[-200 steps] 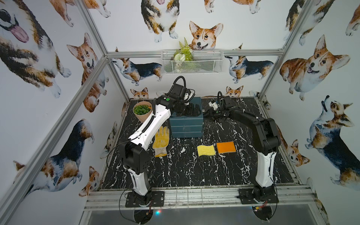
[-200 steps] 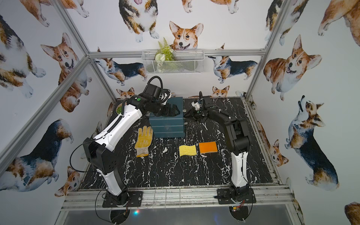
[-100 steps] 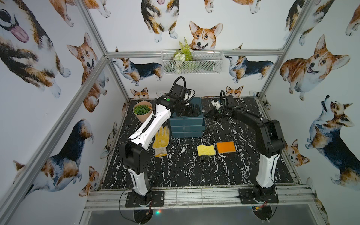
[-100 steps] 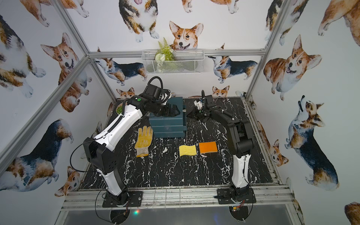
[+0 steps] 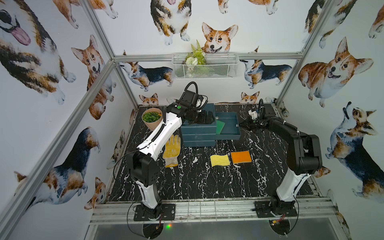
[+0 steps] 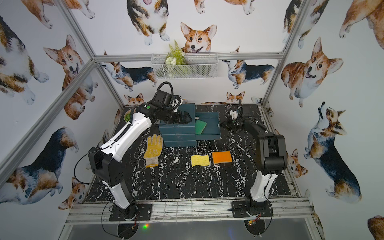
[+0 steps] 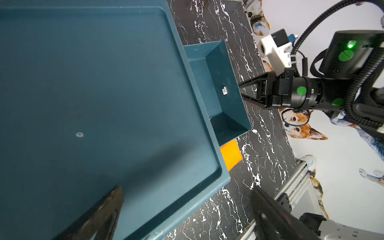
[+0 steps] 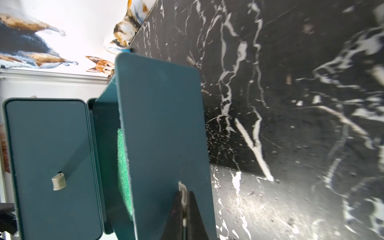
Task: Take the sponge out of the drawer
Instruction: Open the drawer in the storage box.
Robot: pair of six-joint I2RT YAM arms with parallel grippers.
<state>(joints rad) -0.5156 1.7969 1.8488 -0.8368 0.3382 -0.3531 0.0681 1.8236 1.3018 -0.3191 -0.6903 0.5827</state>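
Note:
A teal cabinet (image 5: 197, 133) stands at the back middle of the table. Its middle drawer (image 5: 228, 135) is pulled out to the right in both top views (image 6: 207, 136). The green sponge (image 5: 220, 125) (image 6: 200, 126) lies inside it, and the right wrist view shows its edge (image 8: 123, 166) behind the drawer front (image 8: 162, 124). My right gripper (image 5: 241, 124) (image 8: 184, 193) is shut on the drawer's small pale knob (image 8: 182, 187). My left gripper (image 5: 207, 119) (image 7: 187, 192) hangs open over the cabinet's top (image 7: 83, 83), holding nothing.
On the dark marble table lie a yellow sponge (image 5: 219, 160), an orange sponge (image 5: 241, 157) and a yellow glove (image 5: 171, 150). A pot of greens (image 5: 151, 118) stands left of the cabinet. A wire basket (image 5: 205, 68) hangs on the back wall.
My right gripper closed on the knob and drew back to the right, sliding the middle drawer out and baring the green sponge. The left arm has stayed put.

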